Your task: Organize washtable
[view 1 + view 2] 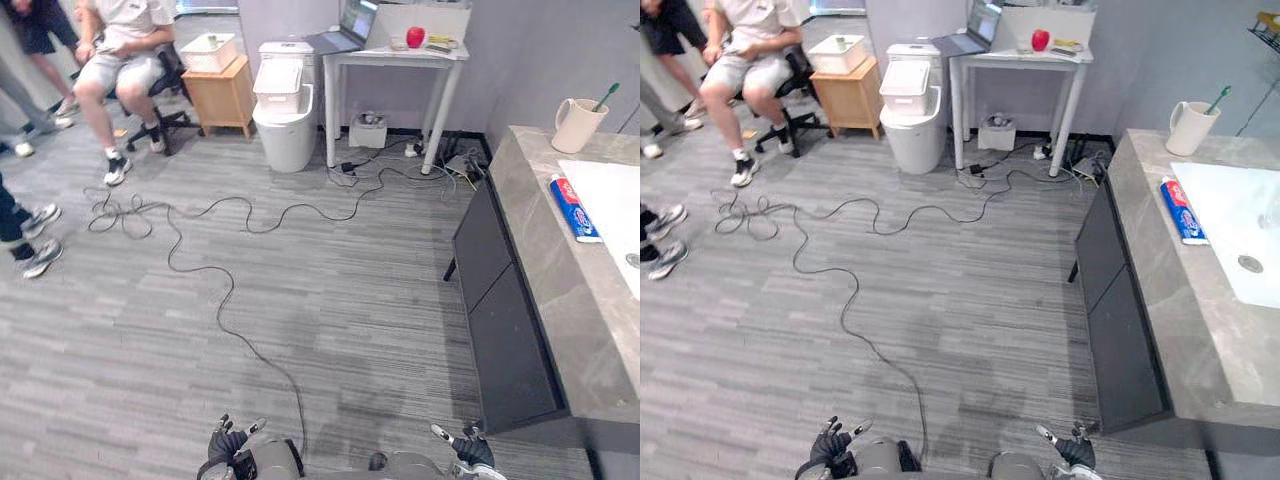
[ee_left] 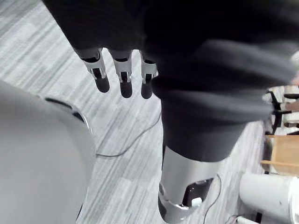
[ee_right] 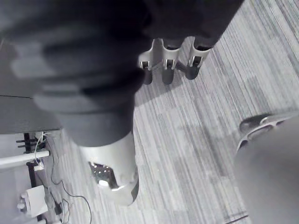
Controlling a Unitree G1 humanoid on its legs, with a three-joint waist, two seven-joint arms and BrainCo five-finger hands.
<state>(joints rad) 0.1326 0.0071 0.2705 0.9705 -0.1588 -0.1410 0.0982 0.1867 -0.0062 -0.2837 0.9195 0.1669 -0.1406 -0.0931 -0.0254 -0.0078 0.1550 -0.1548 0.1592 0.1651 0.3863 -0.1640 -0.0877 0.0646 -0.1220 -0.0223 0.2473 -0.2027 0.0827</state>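
- While both hands hang low at the bottom edge of the frame, over the grey floor (image 1: 380,300), the left hand (image 1: 228,447) at lower left keeps clear of everything. Its fingers (image 2: 122,77) are straight, slightly spread and empty.
- The right hand (image 1: 468,450), at lower right, has straight, relaxed fingers (image 3: 167,65) side by side, holding nothing.
- The washtable's grey stone tabletop (image 1: 540,240) runs down the right side of the frame, well apart from both hands, with a white sink (image 1: 615,210) set into it.
- A toothpaste tube (image 1: 574,208) lies flat on the tabletop just beside the sink's left edge. Its red, white and blue print is too small to read.
- A cream mug (image 1: 577,126) stands upright at the tabletop's far corner, upper right, with a green toothbrush (image 1: 607,96) leaning in it.
- At upper middle, a white table (image 1: 390,58) carries a laptop (image 1: 345,30) and a red apple (image 1: 415,37).
- At upper left, a person (image 1: 120,50) sits on a chair.
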